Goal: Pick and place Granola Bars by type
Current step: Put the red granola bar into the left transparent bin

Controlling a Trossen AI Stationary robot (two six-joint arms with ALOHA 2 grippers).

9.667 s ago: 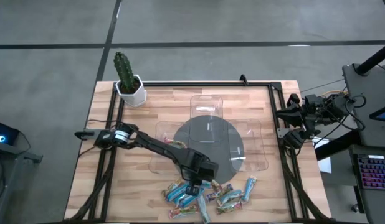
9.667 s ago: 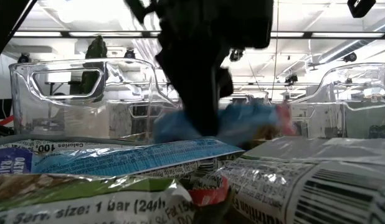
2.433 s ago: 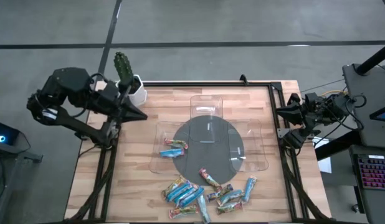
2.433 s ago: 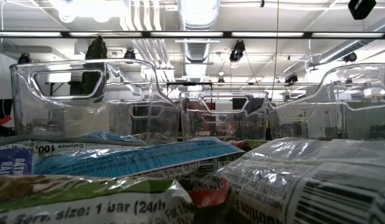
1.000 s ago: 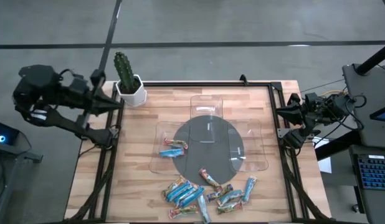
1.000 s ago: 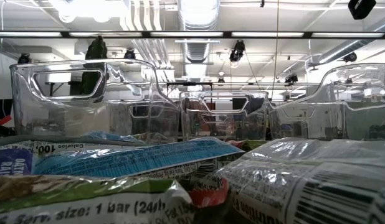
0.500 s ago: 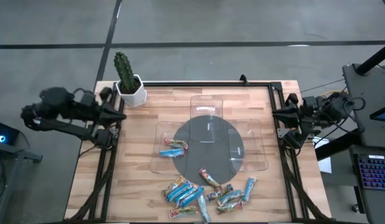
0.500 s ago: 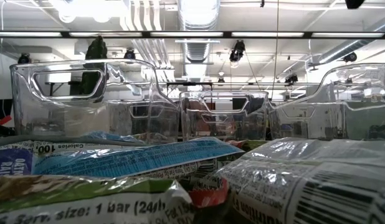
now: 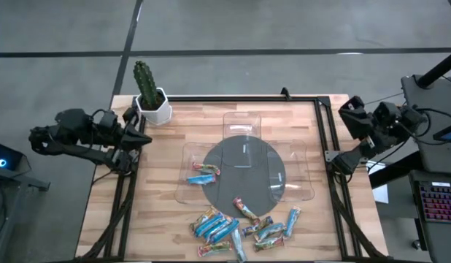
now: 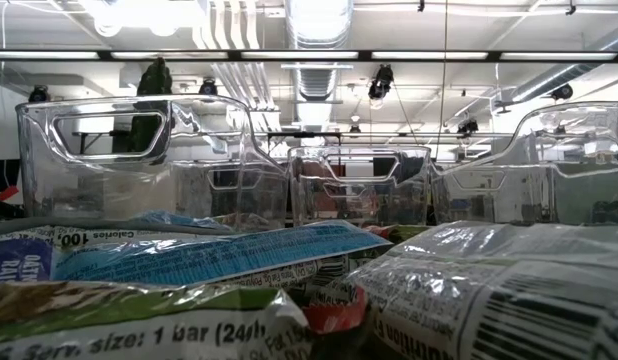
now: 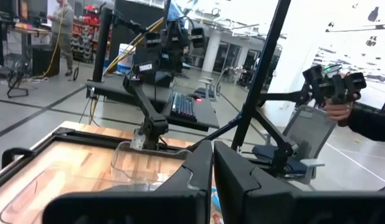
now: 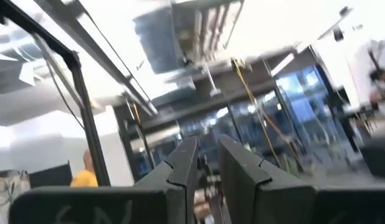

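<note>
Several granola bars [image 9: 240, 226] in blue, teal and red-orange wrappers lie in a loose pile near the table's front edge; the low view shows them close up [image 10: 209, 255]. One blue bar [image 9: 203, 175] lies in the left clear tray. A red-orange bar [image 9: 245, 210] lies at the front rim of the grey disc [image 9: 244, 164]. My left gripper [image 9: 145, 138] [image 11: 213, 149] is shut and empty, level at the table's left edge. My right gripper [image 9: 347, 108] [image 12: 208, 146] hangs off the right edge, tipped upward, with a narrow gap and nothing between its fingers.
Clear plastic trays [image 9: 298, 172] stand around the grey disc at mid-table. A cactus in a white pot [image 9: 149, 98] stands at the far left corner. Black frame rails [image 9: 324, 146] line the table's edges. A person's hand [image 11: 339, 109] shows beyond the table's right side.
My left gripper has risen to the table's left edge, staying shut and pointing level over the table. My right gripper has risen at the right edge and tipped its fingers upward. One blue bar has moved into the left clear tray.
</note>
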